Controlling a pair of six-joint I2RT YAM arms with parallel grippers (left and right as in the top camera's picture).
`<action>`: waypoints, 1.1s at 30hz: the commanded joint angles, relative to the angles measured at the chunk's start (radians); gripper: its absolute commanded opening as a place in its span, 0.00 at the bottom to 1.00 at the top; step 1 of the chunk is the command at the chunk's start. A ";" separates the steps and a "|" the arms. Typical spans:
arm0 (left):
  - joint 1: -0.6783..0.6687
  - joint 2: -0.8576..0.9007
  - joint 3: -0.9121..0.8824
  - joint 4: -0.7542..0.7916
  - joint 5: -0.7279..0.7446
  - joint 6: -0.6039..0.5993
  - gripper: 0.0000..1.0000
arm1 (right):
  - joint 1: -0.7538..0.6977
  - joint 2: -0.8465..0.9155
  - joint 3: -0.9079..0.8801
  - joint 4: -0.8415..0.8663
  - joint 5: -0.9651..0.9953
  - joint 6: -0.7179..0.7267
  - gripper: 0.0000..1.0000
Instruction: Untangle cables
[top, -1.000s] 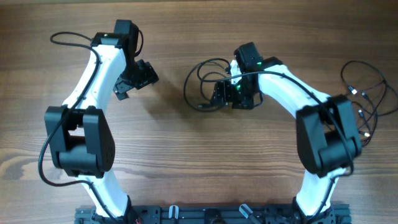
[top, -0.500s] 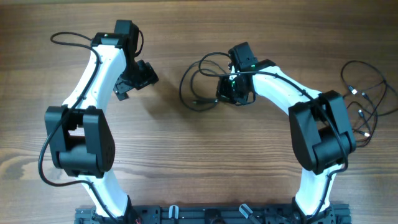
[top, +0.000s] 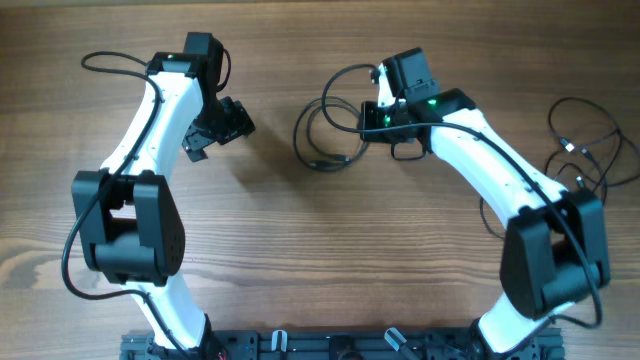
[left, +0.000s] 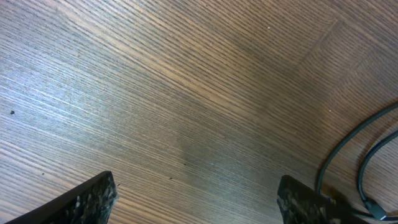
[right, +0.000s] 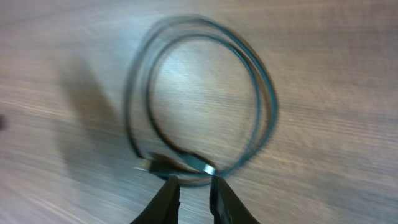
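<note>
Wood table (top: 320, 250): cable loop (right: 272, 102) just ahead of right gripper (right: 193, 183).
Jaws nearly together, not pinching it; left gripper (left: 196, 190) spread, farther.

One looped cable (right: 272, 106), thin and black, lies in a loose double ring on the surface (silvery tip at its near edge); a second bunch of cables (top: 568, 147) sprawls well apart, far right.

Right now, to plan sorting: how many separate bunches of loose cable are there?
2: a coil by the right end effector; a bunch at the right edge, partly hidden by the arm.
</note>
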 joint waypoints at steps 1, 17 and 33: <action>0.001 -0.003 -0.001 0.000 0.005 -0.017 0.85 | -0.002 0.077 -0.003 -0.015 0.043 0.003 0.39; 0.001 -0.003 -0.001 0.000 0.005 -0.016 0.85 | 0.021 0.254 -0.003 0.121 0.039 0.114 0.18; 0.001 -0.003 -0.001 -0.003 0.005 -0.017 0.85 | -0.080 -0.300 0.032 0.169 -0.280 -0.129 0.05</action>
